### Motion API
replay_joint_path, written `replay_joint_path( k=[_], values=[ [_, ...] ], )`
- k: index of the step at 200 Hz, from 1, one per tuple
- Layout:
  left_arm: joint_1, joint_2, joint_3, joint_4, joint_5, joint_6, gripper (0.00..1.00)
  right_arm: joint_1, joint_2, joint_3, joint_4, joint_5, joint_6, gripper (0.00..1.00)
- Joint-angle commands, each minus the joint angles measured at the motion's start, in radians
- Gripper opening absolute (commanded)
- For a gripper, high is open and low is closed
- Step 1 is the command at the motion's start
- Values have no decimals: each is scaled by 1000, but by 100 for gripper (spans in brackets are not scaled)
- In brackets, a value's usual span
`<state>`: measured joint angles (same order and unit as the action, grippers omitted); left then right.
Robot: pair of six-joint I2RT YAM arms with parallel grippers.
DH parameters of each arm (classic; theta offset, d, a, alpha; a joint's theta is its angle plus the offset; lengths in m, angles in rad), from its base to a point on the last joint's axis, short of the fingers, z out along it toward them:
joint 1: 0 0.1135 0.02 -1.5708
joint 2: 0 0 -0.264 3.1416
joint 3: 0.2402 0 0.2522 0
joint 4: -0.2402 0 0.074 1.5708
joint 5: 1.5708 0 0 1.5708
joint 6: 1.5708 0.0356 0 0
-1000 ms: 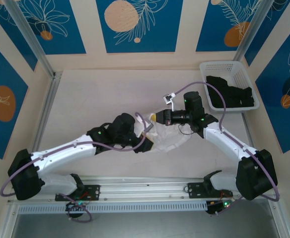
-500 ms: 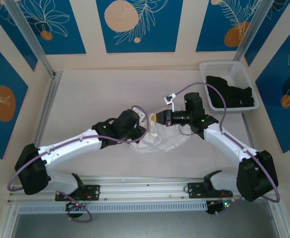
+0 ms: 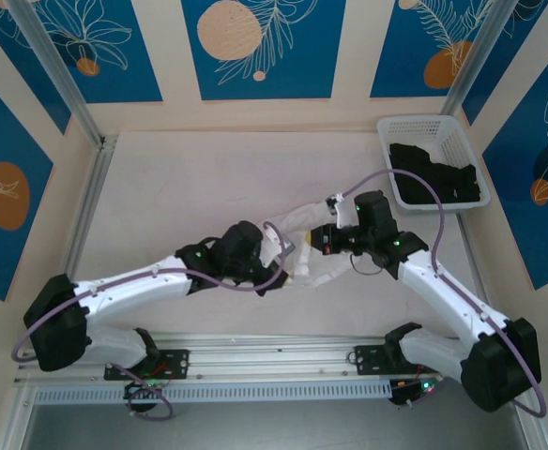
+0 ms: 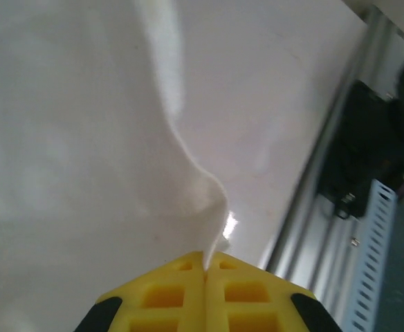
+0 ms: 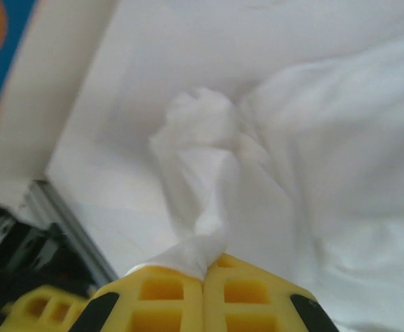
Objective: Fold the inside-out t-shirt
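Top external view: your two arms reach across the table (image 3: pixel 180 187) and meet near its middle. The inside-out t-shirt (image 3: pixel 302 220) is bunched between them, a crumpled white mass that appears partly lifted off the surface, though the arms hide much of it. At the far right corner, well apart from the work, a white basket (image 3: pixel 415 127) holds a black garment (image 3: pixel 438 178).

The left gripper (image 4: pixel 205 266) has its yellow pads pressed together on a thin ridge of the cloth. The right gripper (image 5: pixel 203 270) is clamped on a twisted rope of the same fabric.

By the look of it, you are early in the job. The shirt is gathered, not spread, and no crease is laid. Flattening it out and every fold remain.
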<state>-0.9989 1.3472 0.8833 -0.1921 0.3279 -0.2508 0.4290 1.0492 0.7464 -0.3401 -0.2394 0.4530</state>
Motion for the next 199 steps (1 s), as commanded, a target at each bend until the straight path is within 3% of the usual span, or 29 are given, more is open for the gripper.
replay_joint_path(
  k=[1,27,53,94,109,130,156,173,199],
  values=[
    [-65,85,8,84,146,46,1,13,-53,-61,-182,246,44,6],
    [-97,170,57,59,136,69,9,12,-138,-121,-224,387,98,17],
    [-96,171,74,42,93,73,35,18,-215,-142,-235,497,100,37],
    [-31,43,21,-13,-86,82,50,71,-250,-146,-105,511,28,51],
    [65,-26,-12,-27,-208,28,54,83,-165,-128,26,417,-4,54],
    [288,-112,-65,-38,-283,-135,59,88,40,-32,149,324,-30,58],
    [542,-166,-157,35,-178,-308,68,82,298,126,189,294,-55,63],
    [610,-122,-170,71,-110,-349,69,76,451,220,169,297,-63,66],
    [621,35,-127,92,4,-358,69,69,621,334,81,307,-72,71]
  ],
)
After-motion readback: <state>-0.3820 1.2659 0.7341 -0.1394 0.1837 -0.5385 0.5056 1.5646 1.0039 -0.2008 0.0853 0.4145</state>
